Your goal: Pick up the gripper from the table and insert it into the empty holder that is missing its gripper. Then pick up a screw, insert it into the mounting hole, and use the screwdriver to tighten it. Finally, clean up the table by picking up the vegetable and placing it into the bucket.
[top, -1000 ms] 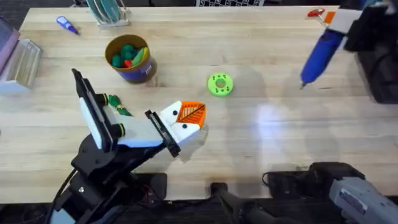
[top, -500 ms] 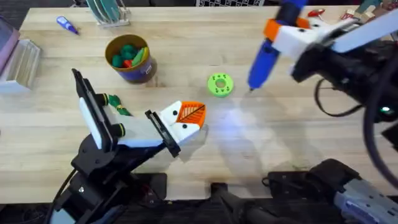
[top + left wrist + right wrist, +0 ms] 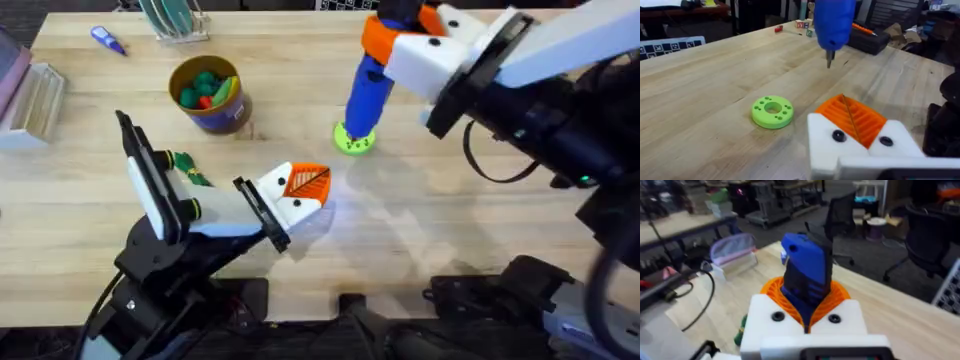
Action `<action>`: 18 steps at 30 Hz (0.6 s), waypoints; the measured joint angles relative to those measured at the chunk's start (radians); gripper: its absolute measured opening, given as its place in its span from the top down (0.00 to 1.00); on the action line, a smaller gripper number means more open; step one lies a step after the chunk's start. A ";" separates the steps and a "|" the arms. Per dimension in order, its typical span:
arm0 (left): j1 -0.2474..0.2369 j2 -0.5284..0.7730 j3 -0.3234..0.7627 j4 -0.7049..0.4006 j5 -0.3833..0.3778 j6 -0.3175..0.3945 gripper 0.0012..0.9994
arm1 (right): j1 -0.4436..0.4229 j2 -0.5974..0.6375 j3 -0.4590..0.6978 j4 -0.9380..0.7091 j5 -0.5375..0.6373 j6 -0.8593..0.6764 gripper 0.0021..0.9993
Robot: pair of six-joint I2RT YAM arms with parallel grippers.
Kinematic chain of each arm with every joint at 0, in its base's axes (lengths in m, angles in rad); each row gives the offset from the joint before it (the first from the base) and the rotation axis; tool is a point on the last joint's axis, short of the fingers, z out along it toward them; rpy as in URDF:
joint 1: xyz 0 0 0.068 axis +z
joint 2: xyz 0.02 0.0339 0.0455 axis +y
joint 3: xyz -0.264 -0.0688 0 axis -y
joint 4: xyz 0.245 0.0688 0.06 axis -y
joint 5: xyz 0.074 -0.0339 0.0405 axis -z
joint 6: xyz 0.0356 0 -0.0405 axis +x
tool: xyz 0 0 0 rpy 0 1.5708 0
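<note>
Screwdriver (image 3: 370, 90) in the right gripper (image 3: 400, 45): the blue tool is clamped between the orange pads and hangs bit-down over the middle of the table (image 3: 450, 220), its tip above or just at the near edge of the green disc (image 3: 353, 137); from overhead I cannot tell whether it touches. The left wrist view shows the silver bit (image 3: 829, 61) in the air, beyond the disc (image 3: 772, 111) and apart from it. The right wrist view shows the blue body (image 3: 807, 275) squeezed between the ribbed orange pads (image 3: 840, 297). The left gripper (image 3: 300, 195) is held well above the table near the front, its orange pads pressed together with nothing between them. Just behind that arm, the dark-green vegetable (image 3: 190, 168) lies on the wood, partly hidden by the arm. The yellow bucket (image 3: 210, 95) stands farther back on the left with coloured toy produce inside, well apart from the disc. A small blue-and-white pen (image 3: 107, 40) lies near the far left corner.
</note>
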 joint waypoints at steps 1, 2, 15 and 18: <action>0.000 0.000 0.000 0.000 0.000 0.000 0.99 | 0.000 0.000 0.000 0.074 -0.049 0.003 0.98; 0.000 0.000 0.000 0.000 0.000 0.000 0.99 | 0.000 0.000 0.000 0.096 -0.067 0.003 0.98; 0.000 0.000 0.000 0.000 0.000 0.000 0.99 | 0.105 0.129 0.000 0.328 -0.206 0.076 0.98; 0.000 0.000 0.000 0.000 0.000 0.000 0.99 | 0.125 0.156 0.000 0.348 -0.215 0.078 0.98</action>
